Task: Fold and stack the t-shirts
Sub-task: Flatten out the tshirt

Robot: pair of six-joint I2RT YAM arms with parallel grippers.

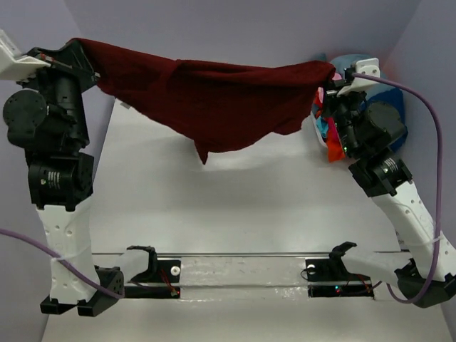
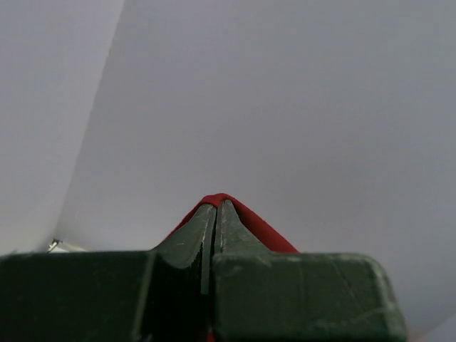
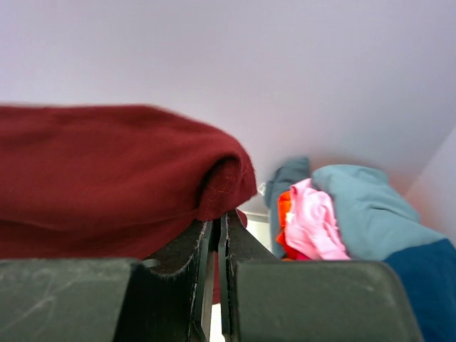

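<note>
Dark maroon soft cloth t-shirt (image 1: 214,100) hangs stretched between both hands, sagging in the middle above the white tabletop (image 1: 235,206). Left hand (image 2: 216,208) is clamped narrow on one edge. Right hand (image 3: 221,217) is clamped narrow on the opposite hem. Crumpled pile of pink, teal, red and navy shirts (image 3: 317,221) lies just beyond the right hand.
</note>
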